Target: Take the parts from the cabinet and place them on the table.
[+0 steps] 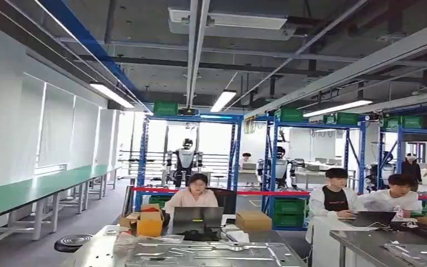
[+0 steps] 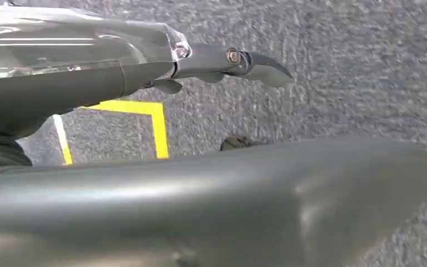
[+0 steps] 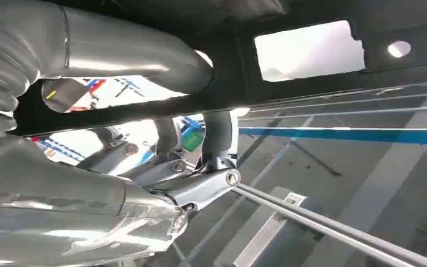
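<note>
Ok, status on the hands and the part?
Left hand open, empty, over grey carpet. Right hand grips dark plate part with cut-outs. Steel table ahead, metal pieces on it; people seated behind.

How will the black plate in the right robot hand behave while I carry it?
Probably stiff: the black plate keeps a straight edge with no sag. Likely light for its size; it looks thin, with a window and holes cut through. It may pivot or slip, since the right robot hand seems to grip it along one edge.
</note>
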Available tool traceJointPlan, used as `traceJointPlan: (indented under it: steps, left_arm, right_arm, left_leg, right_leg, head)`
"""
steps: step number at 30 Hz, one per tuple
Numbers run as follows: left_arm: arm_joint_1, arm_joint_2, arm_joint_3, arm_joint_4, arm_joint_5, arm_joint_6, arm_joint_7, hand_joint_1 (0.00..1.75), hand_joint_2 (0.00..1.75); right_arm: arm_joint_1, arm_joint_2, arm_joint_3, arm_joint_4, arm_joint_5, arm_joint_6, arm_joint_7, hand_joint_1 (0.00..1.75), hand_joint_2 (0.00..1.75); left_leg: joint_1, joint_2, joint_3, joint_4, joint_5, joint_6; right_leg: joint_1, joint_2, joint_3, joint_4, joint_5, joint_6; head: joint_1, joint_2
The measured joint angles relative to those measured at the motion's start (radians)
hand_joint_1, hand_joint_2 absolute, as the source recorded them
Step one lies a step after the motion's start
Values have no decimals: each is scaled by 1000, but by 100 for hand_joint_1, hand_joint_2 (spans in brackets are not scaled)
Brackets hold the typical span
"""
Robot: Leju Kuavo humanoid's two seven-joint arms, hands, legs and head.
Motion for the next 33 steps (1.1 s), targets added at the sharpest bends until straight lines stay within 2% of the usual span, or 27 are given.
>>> traceJointPlan:
  steps: [1, 2, 3, 5, 6, 7, 8, 9, 10, 11, 12, 13, 16, 17, 18, 19, 21, 22, 23, 24, 25, 27, 28, 29, 31, 32, 33]
  left_arm:
    - [2, 0, 0, 0, 0, -2, 0, 0, 175]
    - [3, 0, 0, 0, 0, -3, 0, 0, 175]
    - [3, 0, 0, 0, 0, -3, 0, 0, 175]
    - [1, 0, 0, 0, 0, -3, 0, 0, 175]
    - [0, 0, 0, 0, 0, -3, -1, 0, 175]
    - [1, -5, 0, 0, 0, -2, -1, 0, 175]
    - [1, -3, 0, 0, 0, -3, -2, 0, 175]
    - [2, -3, 0, 0, 0, -3, -2, 0, 175]
    - [3, -5, 0, 0, -1, -3, -2, 0, 175]
    - [3, -5, 0, 0, -1, -3, -2, 0, 175]
    - [1, -5, 0, 0, -1, -3, -2, 0, 175]
    - [-1, -5, 0, 0, -1, -3, -3, 0, 175]
    - [-4, -2, 0, 0, -1, -2, -3, 0, 175]
    - [0, -2, 0, 0, -1, -2, -3, 0, 175]
    - [2, 0, 0, 0, -2, -2, -3, 0, 175]
    - [3, 1, 0, 0, -2, -2, -3, 0, 175]
    - [4, 3, 0, 0, -3, -3, -3, 0, 175]
    - [6, 2, -1, 1, -3, -3, -3, 0, 175]
    - [4, 0, -1, 1, -3, -3, -2, 0, 175]
    - [4, 0, -1, 1, -3, -3, 0, 0, 175]
    - [7, 0, -1, 1, -3, -3, 2, 0, 175]
    - [7, 0, -2, 1, -3, -2, 0, 0, 175]
    - [5, 2, -2, 1, -3, -2, -1, 0, 175]
    - [4, 2, -2, 1, -3, -2, -1, 0, 175]
    - [3, 2, -2, 1, -3, -2, -1, 0, 175]
    - [2, 2, -3, 1, -3, -3, -1, 0, 175]
    - [3, 2, -3, 1, -3, -3, -1, 0, 175]
  right_arm:
    - [1, 0, 0, 0, 0, 0, 0, 175, 175]
    - [1, 0, 0, 0, 0, 0, 0, 175, 175]
    - [1, 0, 0, 0, 0, 0, 0, 175, 175]
    - [1, 0, 0, 0, 0, 0, 0, 175, 175]
    - [0, 0, 0, 0, 0, 0, -1, 175, 175]
    - [1, 0, -1, 1, -2, 0, -2, 175, 175]
    - [-1, 0, 0, 1, -2, 0, -2, 175, 175]
    - [-1, 0, -1, 0, -2, 0, -2, 175, 175]
    - [1, 0, -1, -1, -2, 0, -2, 175, 175]
    - [1, 1, 0, -2, 0, 0, -3, 175, 175]
    - [1, 3, 0, -5, 1, 0, -4, 175, 175]
    - [-2, 4, 0, -5, 0, 0, -5, 175, 175]
    - [2, 6, -1, -6, 3, -1, -5, 175, 175]
    - [3, 6, -1, -6, 3, -1, -7, 175, 175]
    - [4, 7, -1, -6, 3, -1, -10, 175, 175]
    - [4, 7, -1, -7, 3, -1, -14, 175, 175]
    - [4, 7, -1, -8, 3, -1, -16, 175, 175]
    - [4, 7, -1, -8, 1, -1, -16, 175, 175]
    - [3, 7, -2, -7, 0, 0, -16, 175, 175]
    - [3, 7, -3, -9, -1, 1, -16, 175, 175]
    - [5, 7, -4, -10, -2, 1, -16, 175, 175]
    - [3, 7, -9, -11, -4, 2, -17, 175, 175]
    - [1, 7, -10, -13, -5, 2, -18, 175, 175]
    - [-1, 7, -11, -13, -6, 2, -18, 175, 175]
    - [2, 7, -15, -13, -7, 3, -18, 175, 175]
    - [2, 7, -16, -13, -8, 3, -18, 175, 175]
    - [3, 7, -17, -13, -9, 3, -18, 175, 175]
  left_leg:
    - [-3, 0, 5, 0, -5, 2]
    - [-7, -1, 13, 0, -11, 4]
    - [-10, -3, 23, 0, -18, 5]
    - [-17, -7, 47, -1, -34, 6]
    - [-19, -7, 57, -2, -42, 5]
    - [-18, -7, 60, -7, -45, 3]
    - [-11, -7, 57, -9, -47, -3]
    - [-9, -7, 57, -13, -52, -11]
    - [-10, -4, 66, -4, -42, -19]
    - [-11, -4, 79, -10, -40, -22]
    - [-10, -3, 80, 2, -52, -23]
    - [-12, -3, 68, 39, -61, -25]
    - [-2, -3, -66, 249, -150, -46]
    - [2, -3, -97, 281, -153, -50]
    - [5, -3, -107, 269, -128, -56]
    - [9, -2, -100, 217, -76, -62]
    - [21, 0, -60, 57, 51, -76]
    - [22, 1, -58, 37, 62, -80]
    - [13, 5, -63, 7, 22, -66]
    - [12, 4, -66, 26, 42, -42]
    - [11, 4, -66, 28, 32, -33]
    - [13, 0, -51, 23, 28, -22]
    - [13, 0, -42, 21, 24, -15]
    - [12, 0, -34, 19, 18, -9]
    - [8, 0, -23, 19, 5, -4]
    - [5, -1, -16, 19, -1, -3]
    - [2, -2, -7, 19, -8, -1]
  right_leg:
    - [0, 0, -47, 67, -17, -2]
    - [1, 0, -72, 87, -7, -5]
    - [3, 1, -72, 62, 25, -10]
    - [15, 2, -24, -100, 146, -34]
    - [26, 3, -1, -185, 199, -51]
    - [28, 2, 4, -187, 181, -62]
    - [32, 7, 10, -217, 170, -69]
    - [34, 7, 12, -219, 180, -67]
    - [38, 9, 19, -233, 178, -69]
    - [33, 8, 41, -245, 176, -74]
    - [23, 4, 61, -262, 177, -71]
    - [21, 3, 77, -271, 174, -72]
    - [15, 3, 94, -274, 156, -68]
    - [12, 5, 102, -273, 149, -66]
    - [8, 6, 112, -273, 141, -62]
    - [4, 7, 126, -272, 131, -56]
    - [-5, 6, 155, -266, 105, -40]
    - [-3, 6, 160, -263, 92, -31]
    - [-4, 7, 154, -249, 88, -24]
    - [0, 8, 149, -248, 78, -15]
    - [0, 7, 155, -247, 74, -12]
    - [-5, 6, 158, -234, 71, -7]
    - [-6, 6, 135, -186, 71, -3]
    - [-5, 6, 93, -111, 51, 1]
    - [-5, 6, -13, 46, -14, 3]
    - [-4, 6, -50, 89, -31, 0]
    - [-3, 6, -68, 91, -21, -4]
  head:
    - [0, 0]
    - [0, 0]
    - [0, 0]
    - [0, 0]
    - [0, 0]
    - [1, 0]
    - [0, 1]
    - [-1, 1]
    - [-1, 0]
    - [0, 2]
    - [0, 1]
    - [0, 1]
    - [0, 0]
    - [0, 0]
    - [0, 0]
    - [0, 0]
    - [0, 0]
    - [0, 0]
    - [-1, 0]
    - [0, 2]
    - [-1, 1]
    - [-1, 2]
    - [-1, 1]
    - [-1, 1]
    - [-2, 1]
    - [-2, 0]
    - [-2, 0]
